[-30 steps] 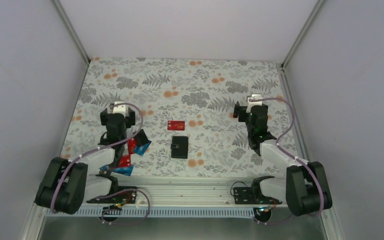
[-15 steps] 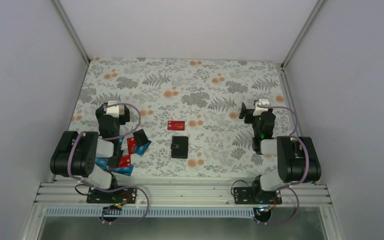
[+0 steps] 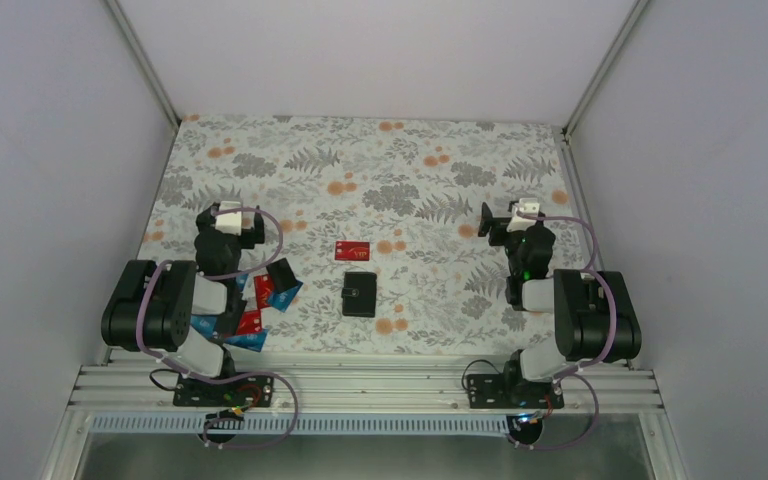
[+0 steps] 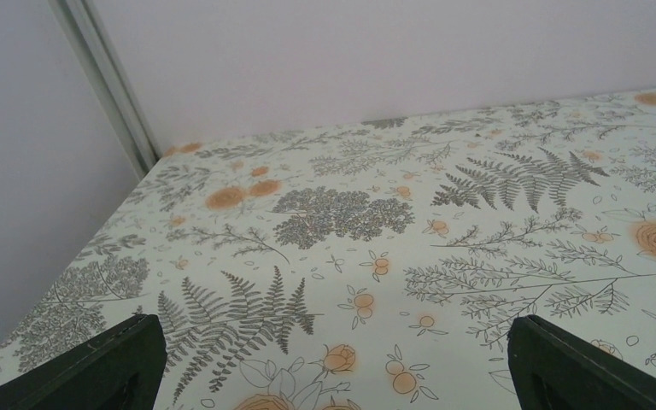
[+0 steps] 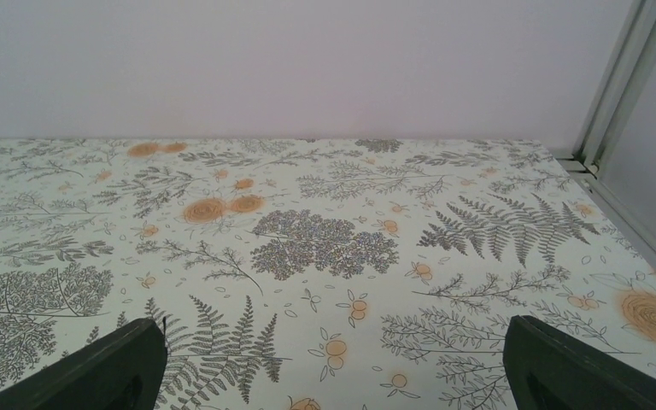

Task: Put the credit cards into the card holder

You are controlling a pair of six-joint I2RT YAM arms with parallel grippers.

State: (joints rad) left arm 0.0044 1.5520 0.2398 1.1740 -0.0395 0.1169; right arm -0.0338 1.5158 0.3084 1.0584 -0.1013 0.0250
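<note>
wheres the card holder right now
In the top view the card holder lies mid-table, on the near side of the lone red card, with the card pile to its left.

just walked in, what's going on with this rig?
Nothing is being handled. The left gripper and right gripper are both open and empty. The black rectangular folding card holder lies closed at centre, one red plastic card just beyond it. The other red, blue and black cards sit heaped beside the left arm.

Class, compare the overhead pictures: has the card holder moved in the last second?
No. The card holder still lies just nearer than the lone red card, unmoved.
</note>
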